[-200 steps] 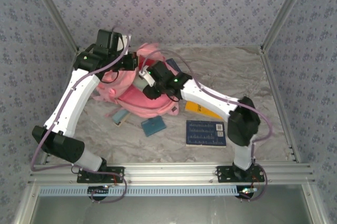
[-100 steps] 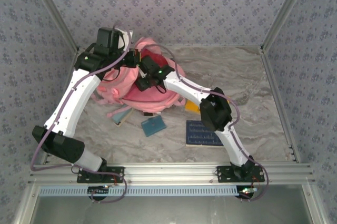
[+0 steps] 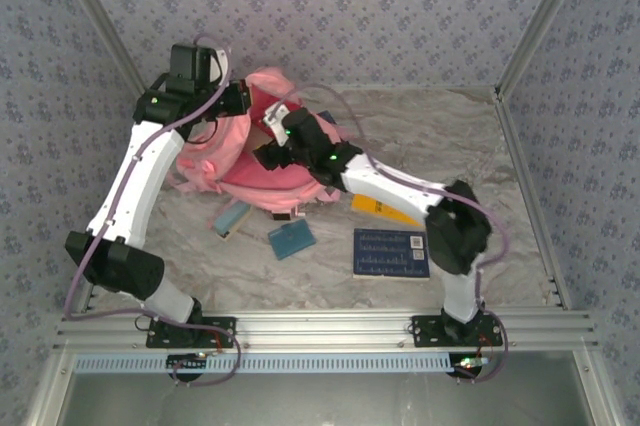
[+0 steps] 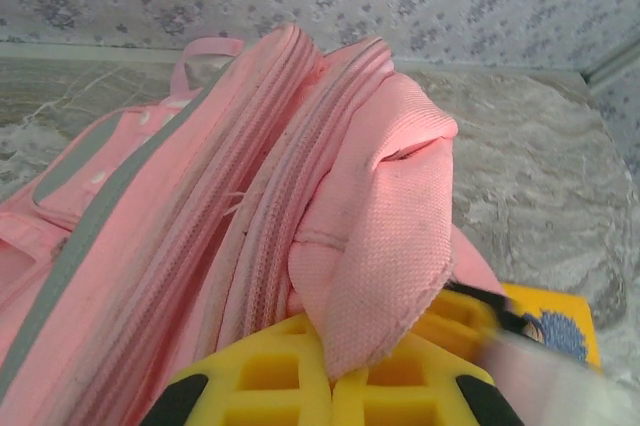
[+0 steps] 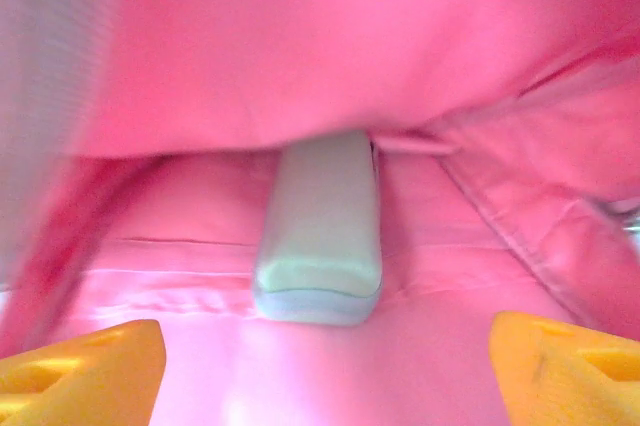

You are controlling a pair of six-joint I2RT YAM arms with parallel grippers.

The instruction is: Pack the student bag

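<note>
The student bag [image 3: 262, 168], a large soft pink backpack, lies at the back left of the table with its top opening held up. My left gripper [image 4: 335, 374] is shut on a pink fabric flap [image 4: 385, 246] at the bag's top edge; from above it sits at the bag's upper rim [image 3: 236, 102]. My right gripper [image 3: 268, 153] reaches into the opening. In the right wrist view a pale green oblong case [image 5: 320, 231] lies on the pink lining [image 5: 420, 346], apart from the right gripper [image 5: 325, 371], whose yellow fingertips [image 5: 85, 371] stand wide open with nothing between them.
On the marble-patterned table in front of the bag lie a dark blue book [image 3: 390, 253], a yellow book [image 3: 383, 210], a small teal notebook [image 3: 291, 239] and a light blue item [image 3: 229, 218]. Patterned walls and metal posts close in the back and sides.
The right gripper carried the pale case into the bag, opened and let it go; the case now lies on the lining. The left gripper has lifted the bag's flap slightly.
</note>
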